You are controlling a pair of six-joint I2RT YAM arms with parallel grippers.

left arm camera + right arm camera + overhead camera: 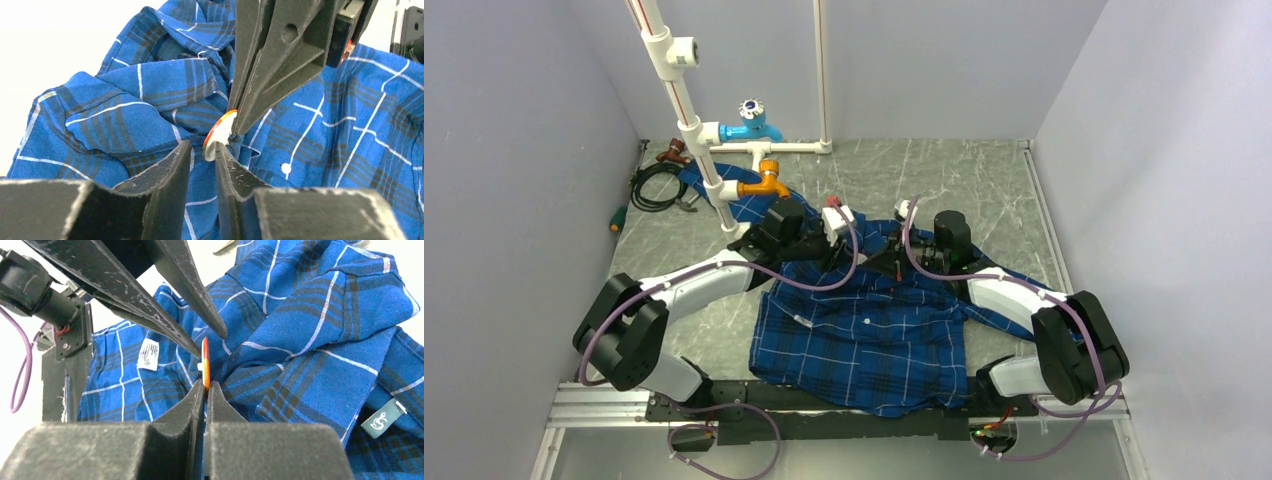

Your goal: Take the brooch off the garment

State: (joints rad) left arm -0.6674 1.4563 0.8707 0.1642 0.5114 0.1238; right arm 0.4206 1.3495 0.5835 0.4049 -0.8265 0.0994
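right gripper (205, 385) pinched shut on the brooch (219, 135), which is held up above the garment (125, 107), near the white label (148, 354), to its right in the right wrist view. left gripper (202, 146): jaws apart, straddling the rim. Brooch seen edge-on in the right wrist view, at a slant in the left, pin hidden. Overhead, it shows as a small white spot between the grippers.

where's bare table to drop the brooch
Far right: bare table between the garment, back wall and right wall. Smaller strip between left arm and garment's left edge. Crowded far left: pipes, cable coil.
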